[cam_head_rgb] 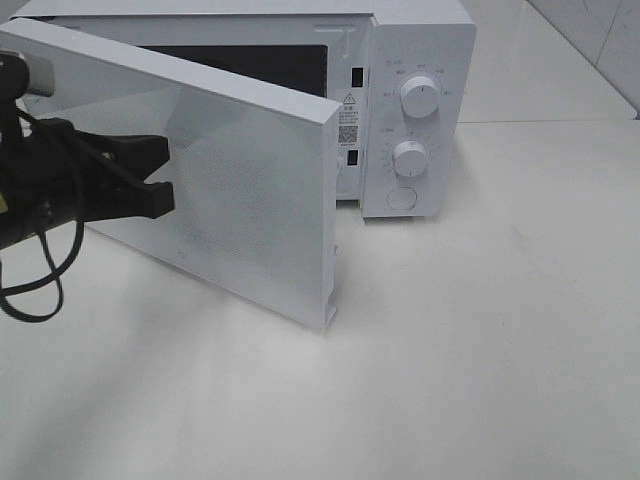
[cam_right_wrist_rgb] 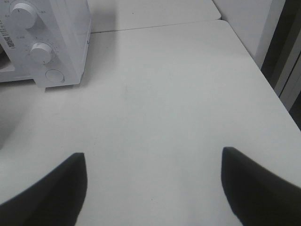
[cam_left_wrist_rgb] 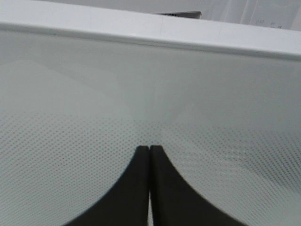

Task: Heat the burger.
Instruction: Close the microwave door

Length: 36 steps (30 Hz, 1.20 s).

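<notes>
We count one microwave (cam_head_rgb: 425,40), one door (cam_head_rgb: 230,200) swung open, two knobs (cam_head_rgb: 419,96).
Our left hand (cam_left_wrist_rgb: 149,149) is pinched closed; right hand (cam_right_wrist_rgb: 153,157) spread wide, empty.

A white table (cam_head_rgb: 470,340) fills the scene, its top plain and matte. A white microwave (cam_head_rgb: 425,50) stands on it at the far left, its door (cam_head_rgb: 250,200) swung open toward the near left. A seam (cam_head_rgb: 550,121) crosses the table at the far right, beside the microwave.
</notes>
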### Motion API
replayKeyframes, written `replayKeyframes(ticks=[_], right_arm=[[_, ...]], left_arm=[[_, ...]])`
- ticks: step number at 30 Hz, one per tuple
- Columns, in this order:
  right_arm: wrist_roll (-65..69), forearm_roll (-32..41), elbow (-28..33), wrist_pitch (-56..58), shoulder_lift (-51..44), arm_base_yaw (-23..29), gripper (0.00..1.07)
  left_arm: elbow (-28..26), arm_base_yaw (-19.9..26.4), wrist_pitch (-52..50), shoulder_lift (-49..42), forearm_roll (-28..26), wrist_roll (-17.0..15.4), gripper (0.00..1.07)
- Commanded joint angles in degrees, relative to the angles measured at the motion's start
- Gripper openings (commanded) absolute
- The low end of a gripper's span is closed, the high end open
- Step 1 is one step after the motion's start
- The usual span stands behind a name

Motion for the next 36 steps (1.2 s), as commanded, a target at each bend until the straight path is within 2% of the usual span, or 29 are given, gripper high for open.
replayKeyframes(ticks=[1,7,9,12,18,36], right_arm=[[-0.5,-0.1,0.2,-0.4,-1.5,-0.3,0.76],[-0.5,-0.1,0.2,-0.4,-1.5,-0.3,0.76],[-0.5,-0.1,0.2,-0.4,-1.5,-0.3,0.76],[-0.5,-0.1,0.2,-0.4,-1.5,-0.3,0.76],[-0.5,-0.1,0.2,-0.4,-1.5,-0.3,0.76],[-0.5,-0.1,0.2,-0.4,-1.5,-0.3,0.76]], left_arm=[[-3.3,-2.4,-0.5,2.5,-3.7,1.4,0.00],[-6.2,-4.5,-0.5,5.2,-5.8,1.8,0.00],[-9.3,-6.4,-0.5,7.7,-9.1,4.1,0.00],[-11.4,-7.8,-0.5,9.7,-11.5,5.7,0.00],[-15.2,-9.5,-0.6,12.8,-14.2,5.9,0.00],[-25.3,-9.5,1.3,19.1,-15.6,5.9,0.00]])
